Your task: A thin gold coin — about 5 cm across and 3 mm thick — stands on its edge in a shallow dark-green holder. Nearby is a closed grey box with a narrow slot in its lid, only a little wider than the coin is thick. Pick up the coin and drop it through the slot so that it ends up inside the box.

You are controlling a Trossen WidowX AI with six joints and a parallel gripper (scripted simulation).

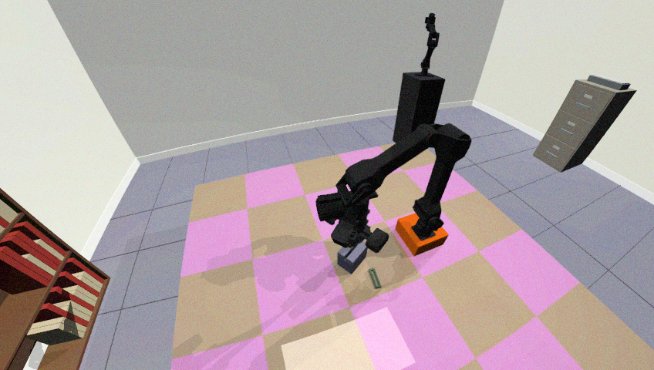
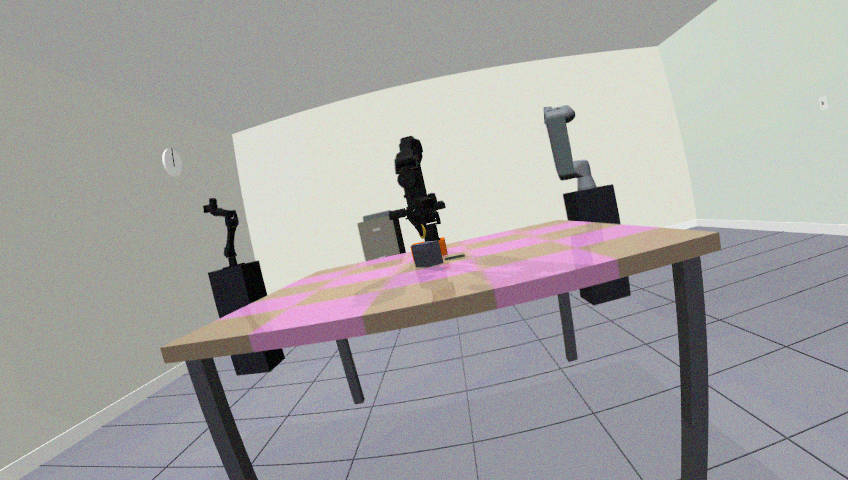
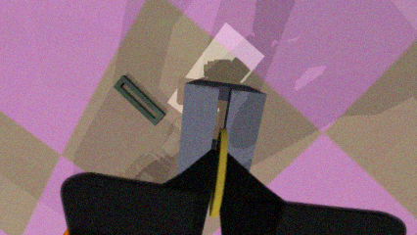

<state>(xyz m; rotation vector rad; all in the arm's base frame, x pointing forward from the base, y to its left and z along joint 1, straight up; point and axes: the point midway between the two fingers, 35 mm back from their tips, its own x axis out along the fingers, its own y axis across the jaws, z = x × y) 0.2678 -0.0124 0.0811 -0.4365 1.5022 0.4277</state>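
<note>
My gripper (image 1: pixel 353 242) (image 3: pixel 217 157) is shut on the gold coin (image 2: pixel 423 230) (image 3: pixel 221 171), which stands on edge between the fingertips. The closed grey box (image 1: pixel 351 262) (image 2: pixel 427 255) (image 3: pixel 198 122) is just below the coin. In the wrist view its lid slot runs away from the coin's far end, nearly in line with it but at a slight angle. The coin looks to be above the lid; the fingers hide the near part of the slot. The dark-green holder (image 1: pixel 377 287) (image 2: pixel 455 257) (image 3: pixel 159 118) lies empty beside the box.
The orange base block (image 1: pixel 415 243) of the arm is behind the box and holder. The checkered table (image 1: pixel 220 238) (image 2: pixel 428 315) carries them. A bookshelf, a filing cabinet (image 1: pixel 571 126) and black pedestals with other arms stand away from the table.
</note>
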